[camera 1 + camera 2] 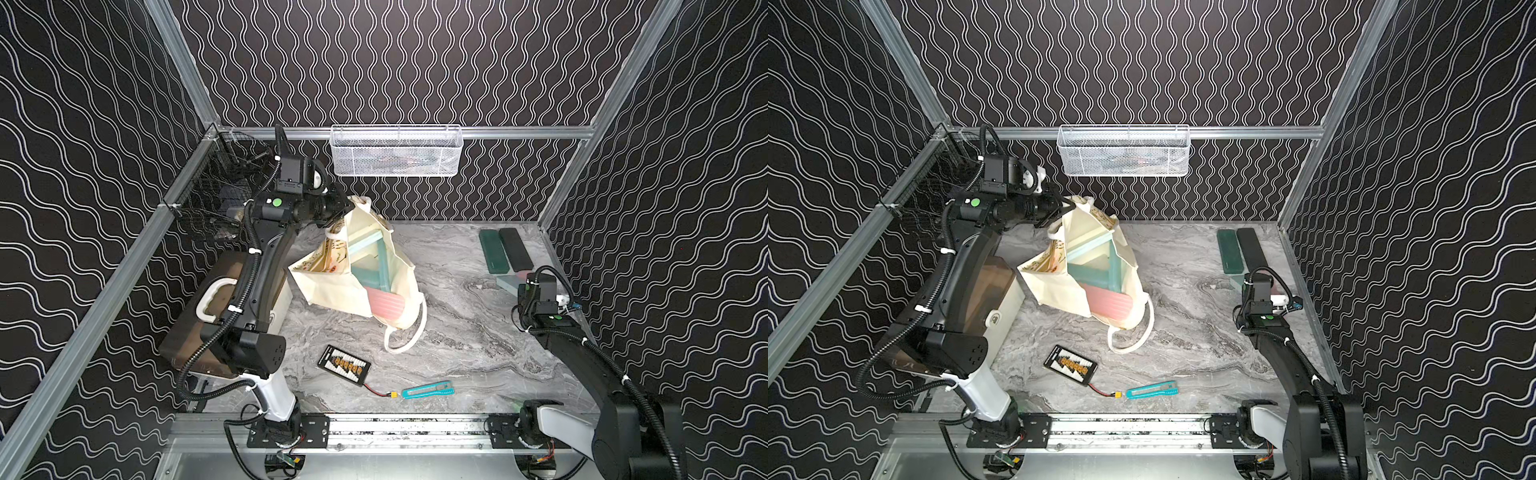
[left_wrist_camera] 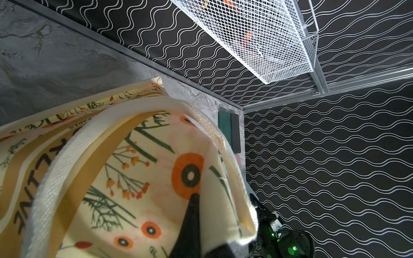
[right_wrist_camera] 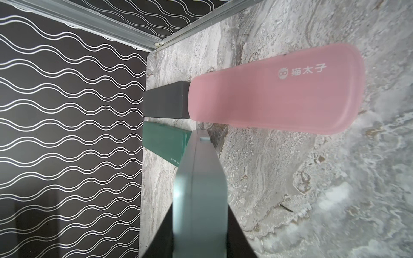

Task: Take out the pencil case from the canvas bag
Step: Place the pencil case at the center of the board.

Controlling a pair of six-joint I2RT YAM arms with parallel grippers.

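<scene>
The cream canvas bag point(image 1: 332, 286) (tan-and-orange flower print, one loop handle trailing on the marble table point(image 1: 457, 332)) slumps at mid-table, its mouth gaping on a pink ribbed pencil case point(image 1: 386, 305) and mint-green cases point(image 1: 382, 266) inside. The left gripper point(image 1: 347, 206) is clenched on its upper edge. The right gripper point(image 3: 200, 219), near the table's right edge, grasps a grey-green pencil case point(image 3: 201, 169) beside a pink case point(image 3: 279, 89).

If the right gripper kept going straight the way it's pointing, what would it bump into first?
Probably the green case. The right gripper holds a grey case in its jaws, and that case's tip points at the green one's near end. The pink case lies off to the side.
</scene>
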